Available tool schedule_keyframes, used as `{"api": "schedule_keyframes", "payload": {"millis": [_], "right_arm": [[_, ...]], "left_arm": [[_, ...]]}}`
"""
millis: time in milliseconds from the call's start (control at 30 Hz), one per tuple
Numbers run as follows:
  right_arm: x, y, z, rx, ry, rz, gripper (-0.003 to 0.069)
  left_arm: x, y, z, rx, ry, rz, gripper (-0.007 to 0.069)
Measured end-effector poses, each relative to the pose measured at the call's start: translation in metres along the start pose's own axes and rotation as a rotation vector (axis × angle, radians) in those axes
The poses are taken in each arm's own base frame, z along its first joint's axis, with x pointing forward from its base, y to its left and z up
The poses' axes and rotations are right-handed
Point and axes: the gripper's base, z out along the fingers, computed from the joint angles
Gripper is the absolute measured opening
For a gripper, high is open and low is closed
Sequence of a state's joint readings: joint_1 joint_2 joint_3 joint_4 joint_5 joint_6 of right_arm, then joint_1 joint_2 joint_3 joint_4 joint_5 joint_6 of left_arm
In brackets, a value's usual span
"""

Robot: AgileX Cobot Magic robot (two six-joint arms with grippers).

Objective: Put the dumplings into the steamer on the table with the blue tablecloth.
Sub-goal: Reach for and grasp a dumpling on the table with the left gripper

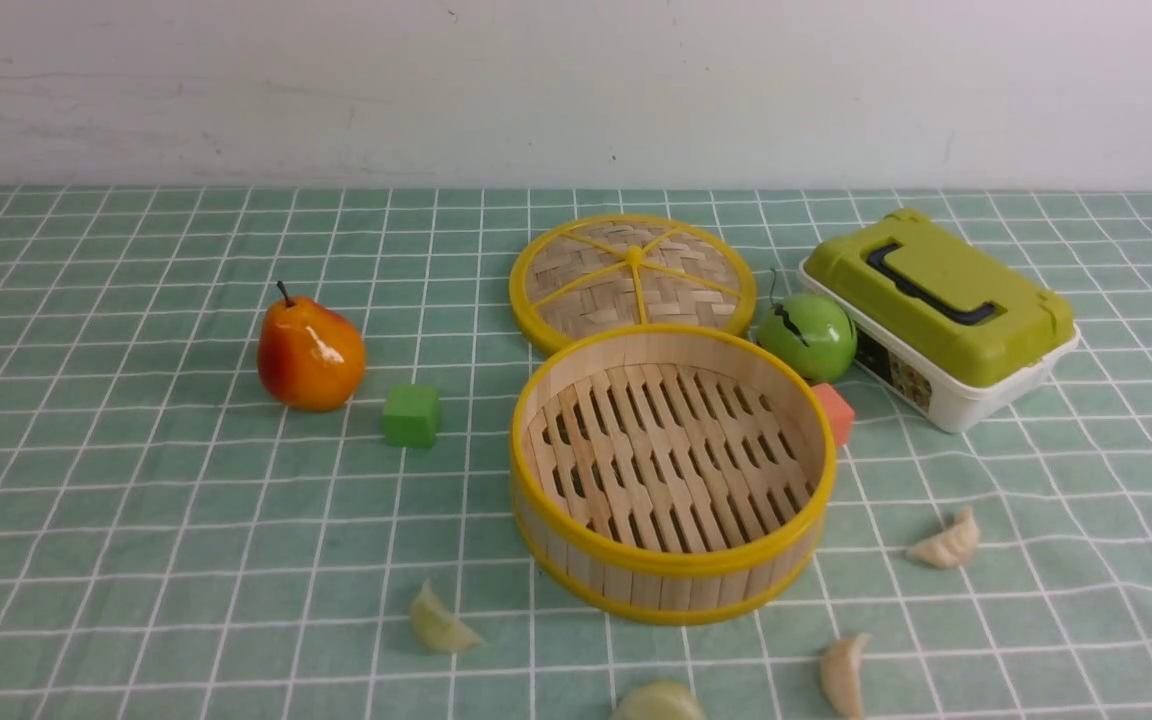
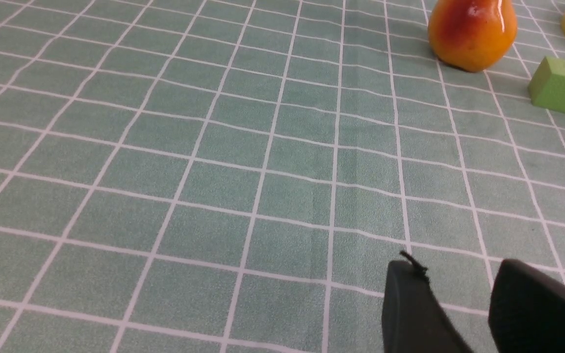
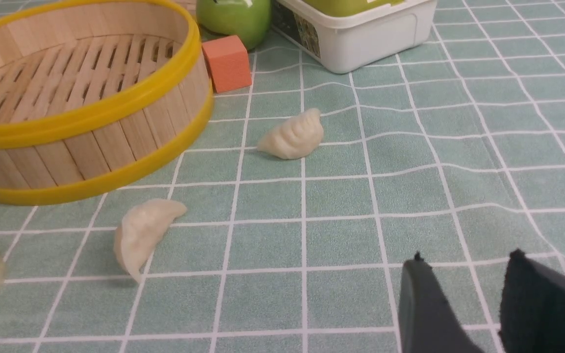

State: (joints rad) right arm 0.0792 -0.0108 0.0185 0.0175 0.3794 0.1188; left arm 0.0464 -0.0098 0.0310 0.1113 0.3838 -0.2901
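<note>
The bamboo steamer (image 1: 671, 560) with yellow rims stands empty mid-table on the blue tablecloth (image 1: 136, 520). Several pale dumplings lie around it: one (image 1: 442, 624) at its front left, one (image 1: 658, 703) at the front edge, one (image 1: 844, 674) at its front right, one (image 1: 948, 541) to its right. In the right wrist view the steamer (image 3: 115, 103) and three dumplings (image 3: 293, 135) (image 3: 141, 234) show beyond my right gripper (image 3: 466, 260), which is open and empty. My left gripper (image 2: 456, 267) is open over bare cloth. Neither arm shows in the front view.
A woven yellow-rimmed lid (image 1: 633, 274) lies behind the steamer. A green apple (image 1: 807, 336), an orange cube (image 1: 835, 412) and a green-lidded white box (image 1: 939, 315) are at the right. A pear (image 1: 309, 353) and green cube (image 1: 411, 415) are at the left.
</note>
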Motion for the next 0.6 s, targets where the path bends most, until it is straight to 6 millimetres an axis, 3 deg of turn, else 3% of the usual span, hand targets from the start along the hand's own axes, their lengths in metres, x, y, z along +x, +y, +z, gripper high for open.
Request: {"api": "schedule_keyframes", "payload": {"millis": [600], "right_arm": [[-0.0001, -0.0006, 0.0000, 0.006, -0.001, -0.016, 0.0240]], "left_arm": [[0.0000, 0.0000, 0.0000, 0.000, 0.000, -0.001, 0.0237]]}}
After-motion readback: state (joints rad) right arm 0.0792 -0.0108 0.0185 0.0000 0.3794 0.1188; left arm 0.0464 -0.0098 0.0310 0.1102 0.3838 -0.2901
